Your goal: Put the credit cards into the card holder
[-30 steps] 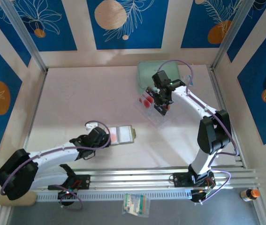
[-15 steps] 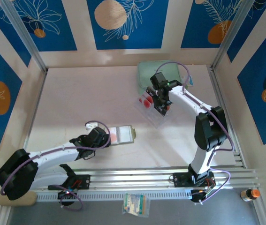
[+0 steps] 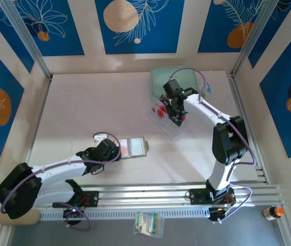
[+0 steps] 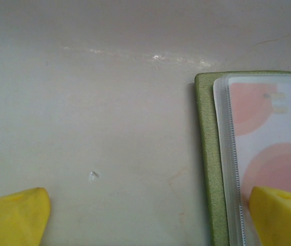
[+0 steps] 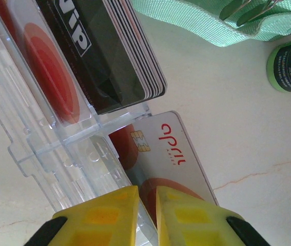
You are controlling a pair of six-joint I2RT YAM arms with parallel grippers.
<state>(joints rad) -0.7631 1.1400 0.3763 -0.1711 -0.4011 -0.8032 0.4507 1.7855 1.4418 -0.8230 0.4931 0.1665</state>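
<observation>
Olive-green card holder (image 4: 207, 169) lies open on the worktop (image 4: 83, 102), one pale card (image 4: 268, 133) already sleeved, left hand (image 4: 146, 215) spread wide over it. Right hand (image 5: 147, 205) hovers over another credit card (image 5: 173, 148) beside the clear tray (image 5: 37, 154); black cards (image 5: 109, 56) remain inside.

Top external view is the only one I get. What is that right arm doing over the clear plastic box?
Observer: The right fingers are nearly shut and are poised over the edge of a pale card with red lettering, by the clear tray.
Operator: Any more cards there?
Observer: Yes, a stack of black cards stands in one tray compartment.
Operator: And the left arm?
Observer: The left fingers are spread wide. One tip is over the card holder, whose clear sleeve shows a card with pink circles.
</observation>
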